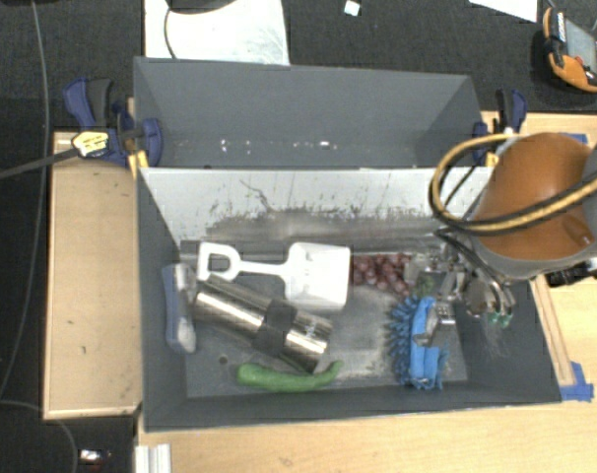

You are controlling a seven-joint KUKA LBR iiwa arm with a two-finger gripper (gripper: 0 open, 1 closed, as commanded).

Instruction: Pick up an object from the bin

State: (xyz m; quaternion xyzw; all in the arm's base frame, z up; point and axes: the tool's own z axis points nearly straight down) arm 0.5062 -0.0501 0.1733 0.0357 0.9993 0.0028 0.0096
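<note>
Lying beneath the wrist (468, 286) is a blue brush (418, 351).

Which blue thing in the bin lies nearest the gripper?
The spiky blue plastic brush at the bin's right, close against the gripper; the slim blue-handled tool lies away by the left wall.

Scuffed matt metal bin (279, 200), shiny metal cylinder (220, 308) (matt black band (276, 325)), smooth white plastic scoop (318, 274)

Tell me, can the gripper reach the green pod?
Probably yes: the green pod lies uncovered at the front of the bin; the gripper hangs over the blue brush nearby.
</note>
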